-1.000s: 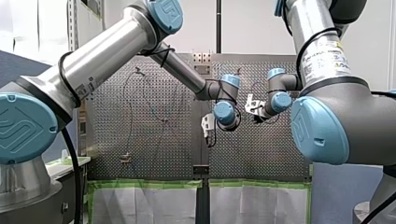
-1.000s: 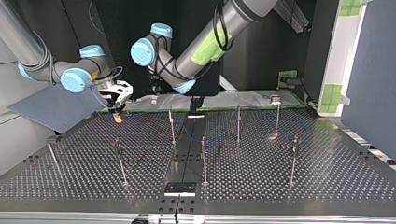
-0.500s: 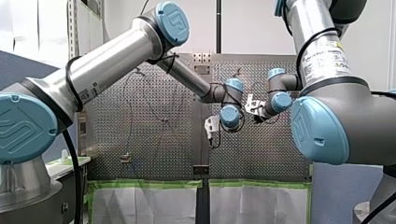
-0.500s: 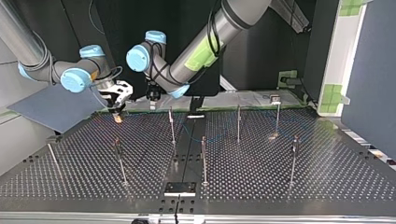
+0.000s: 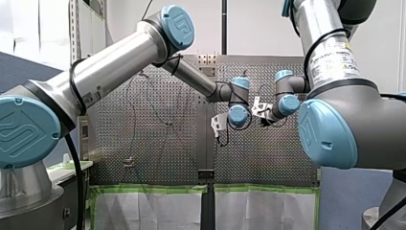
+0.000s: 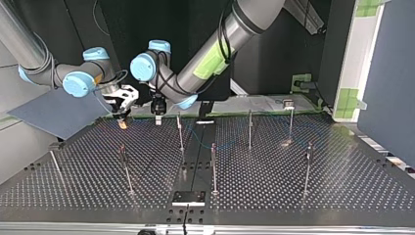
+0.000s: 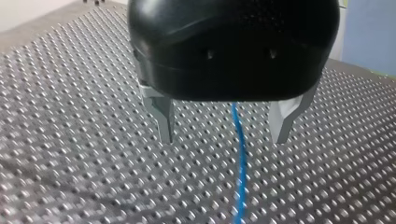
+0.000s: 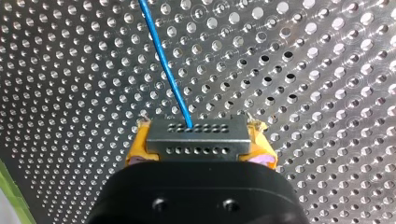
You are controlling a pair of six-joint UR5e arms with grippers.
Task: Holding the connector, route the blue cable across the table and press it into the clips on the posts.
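Perforated metal table (image 5: pixel 158 153) fills the front view's middle; the left gripper (image 5: pixel 218 127) hangs near its centre, with the right gripper (image 5: pixel 261 111) at its two o'clock. In the top view both hover toward eleven o'clock beside thin posts (image 6: pixel 180 132), and a blue cable (image 6: pixel 198 139) trails among them. In the left wrist view the fingers (image 7: pixel 164 119) are spread wide, with the cable running between them. In the right wrist view yellow pads (image 8: pixel 138 144) clamp the connector (image 8: pixel 197 140), and the cable leads away ahead.

Seven posts (image 6: pixel 213 169), one blue cable (image 8: pixel 166 60), one connector (image 8: pixel 198 140).
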